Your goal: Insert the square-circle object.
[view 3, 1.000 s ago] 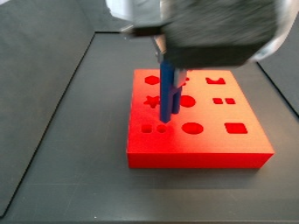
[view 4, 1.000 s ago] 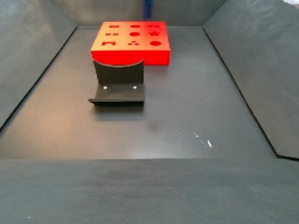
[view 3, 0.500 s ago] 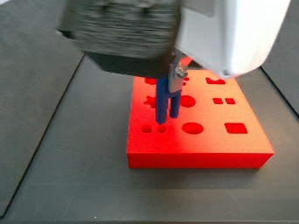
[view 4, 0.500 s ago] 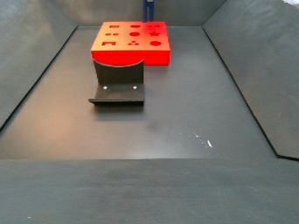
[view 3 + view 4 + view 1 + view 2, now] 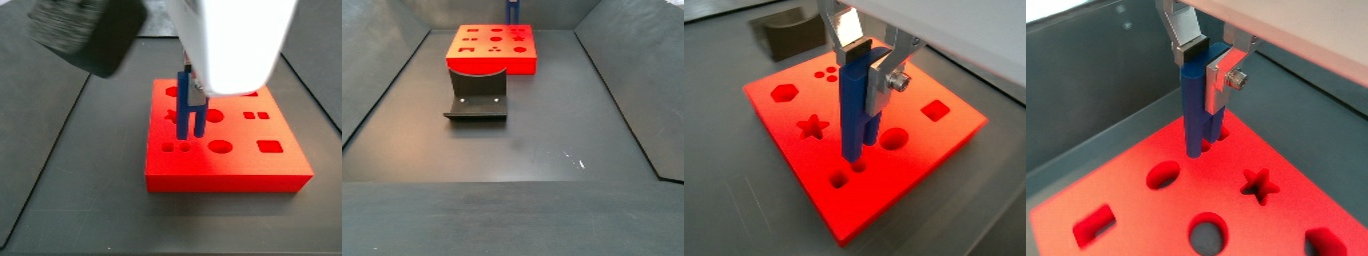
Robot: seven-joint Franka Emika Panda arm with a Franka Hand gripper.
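Blue pronged piece held upright above red board

Robot end effector is seen in both wrist views with its flat silver fingers closed narrowly on the upper part of the square-circle object, a slim dark-blue piece with two parallel prongs. The piece is held vertically, prongs pointing down, probably so that both prongs can enter their holes together.

The object is positioned over the red board, which lies on the dark table. In a side view the prong tips hang just above the board's left half, near a small square hole and a round hole at its near edge. Whether the tips touch the board cannot be told. That pair of holes is judged to be the target, so the piece appears to be lined up but not yet inserted.

In a side view from farther off, the board is shown at the far end of the table, with only the lower end of the blue piece visible at the picture's top edge. The dark fixture stands just in front of the board, clear of the work.
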